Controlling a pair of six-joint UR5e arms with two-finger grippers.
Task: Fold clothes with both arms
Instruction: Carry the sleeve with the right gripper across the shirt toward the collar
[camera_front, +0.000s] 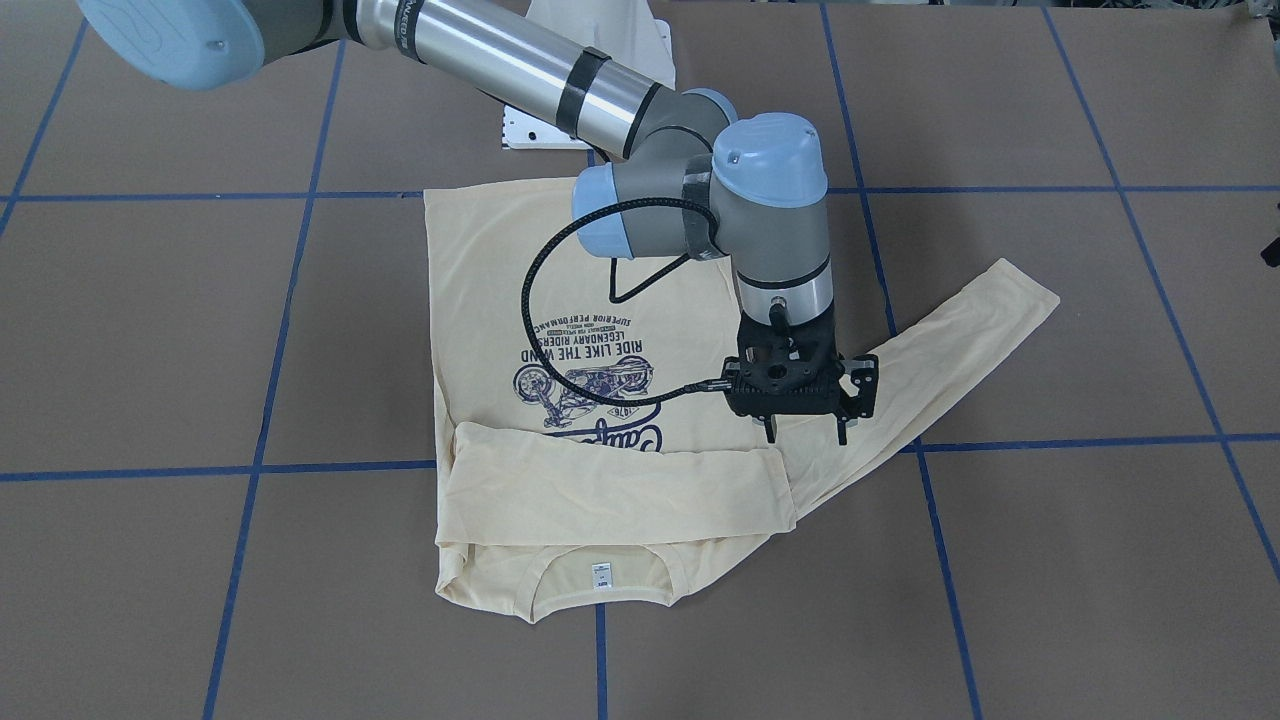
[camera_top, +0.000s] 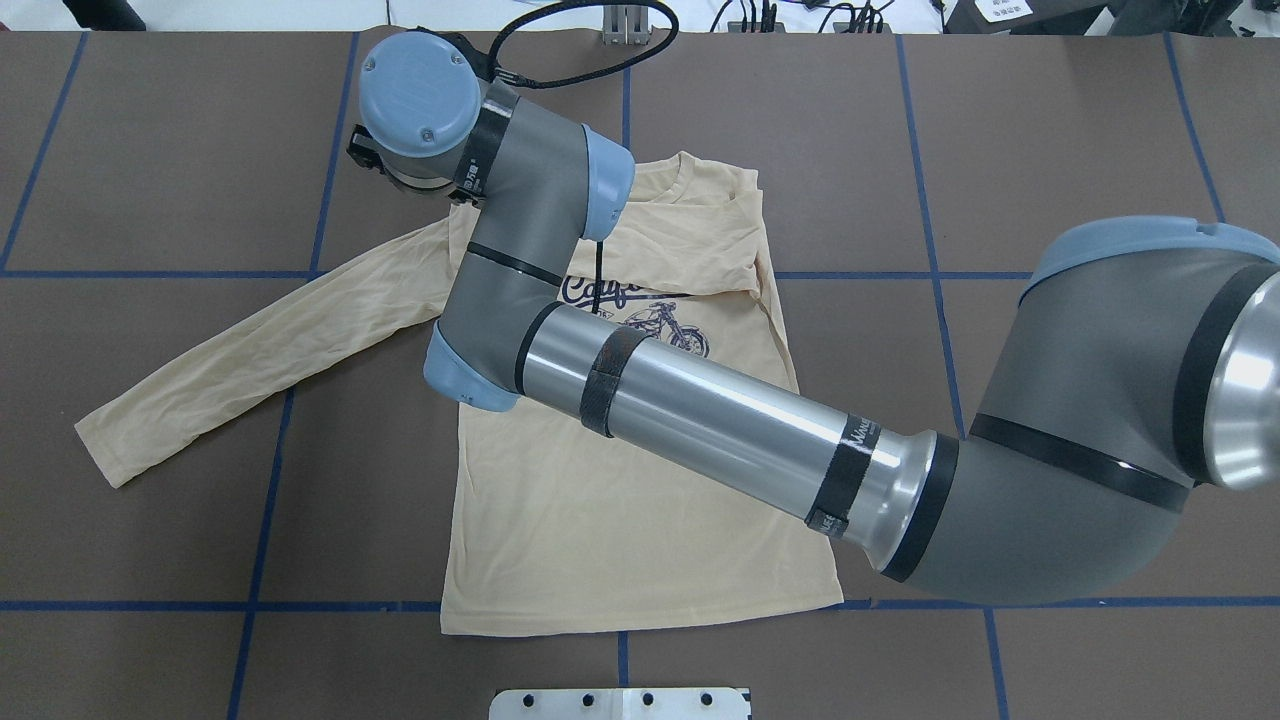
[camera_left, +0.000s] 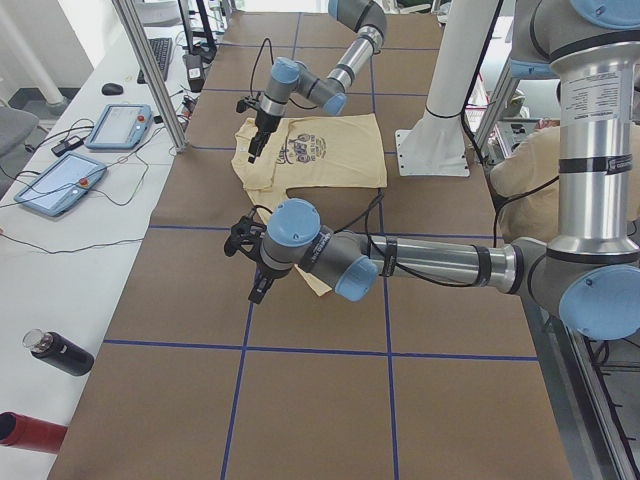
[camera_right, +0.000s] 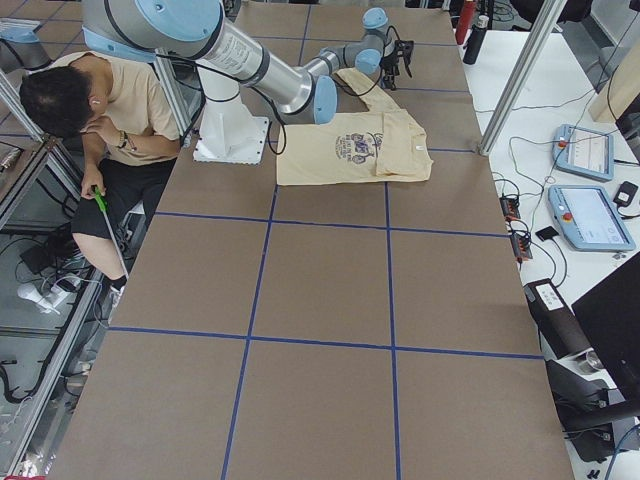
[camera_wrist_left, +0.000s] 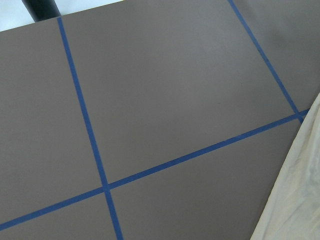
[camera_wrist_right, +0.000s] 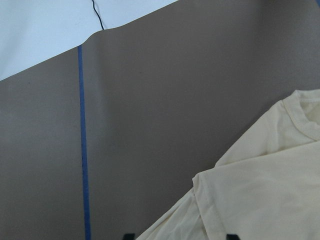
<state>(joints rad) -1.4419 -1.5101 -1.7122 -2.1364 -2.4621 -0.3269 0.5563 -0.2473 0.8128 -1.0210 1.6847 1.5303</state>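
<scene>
Nearest the robot's base: hem of the shirt (camera_top: 620, 560), spread face up on the table (camera_top: 1050, 130), collar at the far end. Next out, on the robot's left: cuff (camera_top: 105, 450) of the outstretched sleeve (camera_top: 270, 345), long axis slanting from that cuff forward and inward to the shoulder. Near the cuff, over bare table by its own wrist view: left gripper (camera_left: 256, 288), seen in the side view only; jaws wide apart. Farther out, past the navy print (camera_front: 590, 375): right gripper (camera_front: 806, 432) on the right arm (camera_top: 720, 410), reached across the shirt and poised just above the root of that same sleeve, fingertips (camera_front: 843, 433) pointing down, jaws apart and holding nothing, cloth directly below them in the wrist view. Beyond it: other sleeve (camera_front: 610, 490), lying folded across the chest over the top of the print. Farthest: collar with white neck label (camera_front: 601, 574). Judged: coming move to turn on the slanted sleeve, right gripper nearer its shoulder end, left gripper nearer its cuff. Counted: one shirt, two sleeves (one out, one folded in), one print, one label, two arms, two grippers.
</scene>
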